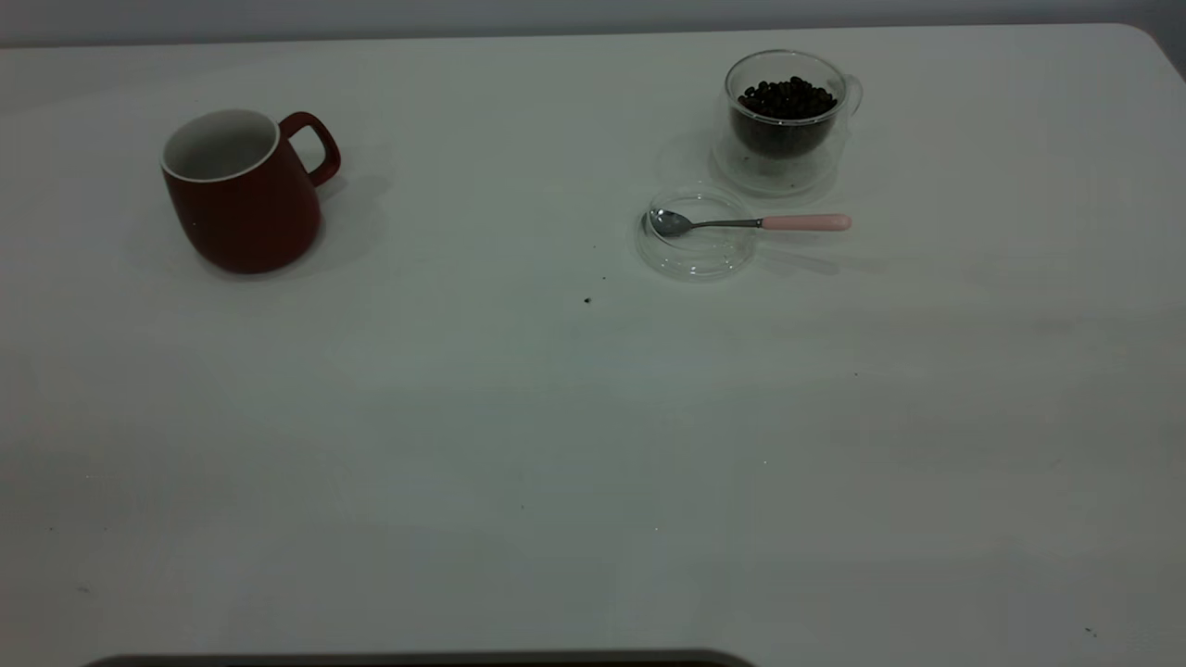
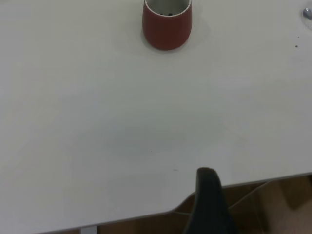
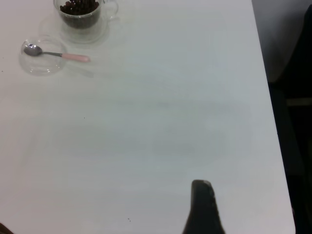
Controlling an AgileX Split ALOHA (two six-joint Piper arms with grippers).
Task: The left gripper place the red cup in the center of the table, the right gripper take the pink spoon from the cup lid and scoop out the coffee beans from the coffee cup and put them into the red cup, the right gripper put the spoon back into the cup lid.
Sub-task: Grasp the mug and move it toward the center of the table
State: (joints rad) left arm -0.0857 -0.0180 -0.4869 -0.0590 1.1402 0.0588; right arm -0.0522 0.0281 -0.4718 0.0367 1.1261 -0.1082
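The red cup (image 1: pixel 243 190) stands upright at the far left of the table (image 1: pixel 556 445), handle to the right; the left wrist view also catches the red cup (image 2: pixel 166 22) far ahead. The coffee cup (image 1: pixel 786 116) with coffee beans (image 1: pixel 786 97) stands at the far right. In front of it lies the cup lid (image 1: pixel 697 232). The pink spoon (image 1: pixel 750 222) rests with its bowl in the lid and its handle out over the rim to the right. My left gripper (image 2: pixel 207 195) hangs by the table's near edge, my right gripper (image 3: pixel 202 204) over bare table; both are far from everything.
Tiny dark specks (image 1: pixel 586 300) dot the table near its middle. The left wrist view shows the table's near edge with brown ground (image 2: pixel 273 204) below it. A dark gap (image 3: pixel 292 122) runs beyond the table's right edge.
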